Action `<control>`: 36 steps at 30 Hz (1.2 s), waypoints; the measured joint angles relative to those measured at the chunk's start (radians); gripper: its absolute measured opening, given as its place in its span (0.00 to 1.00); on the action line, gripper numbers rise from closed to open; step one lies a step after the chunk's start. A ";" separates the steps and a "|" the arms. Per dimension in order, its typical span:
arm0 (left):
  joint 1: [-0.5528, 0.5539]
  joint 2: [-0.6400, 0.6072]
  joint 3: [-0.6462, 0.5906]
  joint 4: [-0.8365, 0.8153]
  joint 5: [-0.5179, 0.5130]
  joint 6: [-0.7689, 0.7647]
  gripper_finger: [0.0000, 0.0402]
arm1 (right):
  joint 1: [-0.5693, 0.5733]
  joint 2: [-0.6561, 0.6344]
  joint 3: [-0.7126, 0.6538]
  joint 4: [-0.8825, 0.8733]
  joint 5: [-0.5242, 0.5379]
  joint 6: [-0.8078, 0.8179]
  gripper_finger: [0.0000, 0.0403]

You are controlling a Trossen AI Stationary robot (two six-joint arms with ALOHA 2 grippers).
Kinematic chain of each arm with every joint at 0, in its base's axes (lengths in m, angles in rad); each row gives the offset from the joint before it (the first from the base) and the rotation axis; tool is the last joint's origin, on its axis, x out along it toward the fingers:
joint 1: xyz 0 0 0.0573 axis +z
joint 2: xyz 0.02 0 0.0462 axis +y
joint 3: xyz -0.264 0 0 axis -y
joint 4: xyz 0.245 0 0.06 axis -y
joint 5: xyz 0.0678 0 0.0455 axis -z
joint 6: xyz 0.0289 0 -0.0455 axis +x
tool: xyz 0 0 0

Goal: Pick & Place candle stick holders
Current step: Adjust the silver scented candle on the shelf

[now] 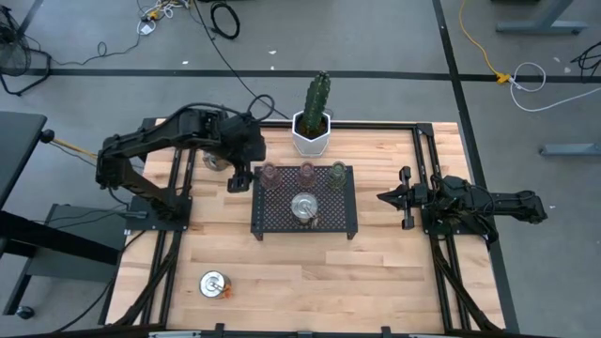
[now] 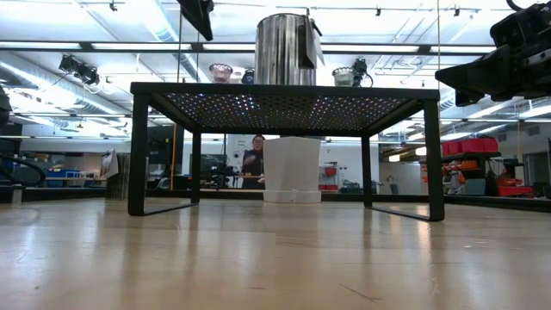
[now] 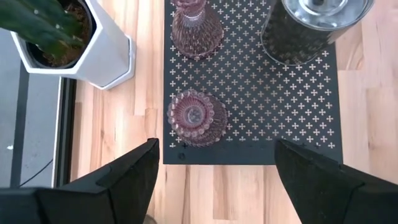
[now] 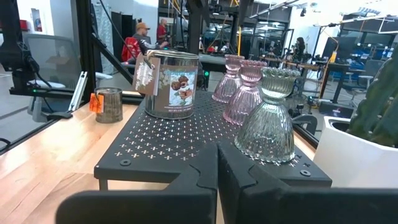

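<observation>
Three tinted glass holders stand in a row along the far edge of the black mesh tray [image 1: 272, 221]: pinkish [image 1: 269, 173], brownish [image 1: 306, 171], greenish [image 1: 338, 172]. A shiny silver holder [image 1: 303, 207] stands mid-tray. A second silver one [image 1: 215, 284] stands on the table at the near left, and a third [image 1: 214, 161] shows partly under my left arm. My left gripper [image 1: 241, 178] hovers open above the tray's left end, its fingers well above the pinkish holder [image 3: 196, 117] without touching it. My right gripper [image 1: 390, 197] is shut and empty, right of the tray.
A white hexagonal pot with a cactus [image 1: 312, 131] stands just beyond the tray's far edge, close to my left gripper. The tray stands on thin legs [image 2: 138, 151] above the wooden table. Black rails run along the table's left and right sides. A person [image 2: 255, 159] shows far behind.
</observation>
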 joint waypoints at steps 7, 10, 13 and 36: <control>-0.024 -0.015 0.000 -0.009 -0.006 -0.038 0.79 | 0.000 0.000 0.000 0.000 0.000 0.000 0.00; -0.031 -0.042 -0.040 0.020 -0.010 -0.054 0.79 | 0.000 0.000 0.000 0.000 0.000 0.000 0.00; -0.041 -0.090 -0.139 0.072 -0.011 -0.094 0.79 | 0.000 0.000 0.000 0.000 0.000 0.000 0.00; -0.079 -0.298 -0.399 0.175 -0.007 -0.272 0.79 | 0.000 0.000 0.000 0.000 0.000 0.000 0.00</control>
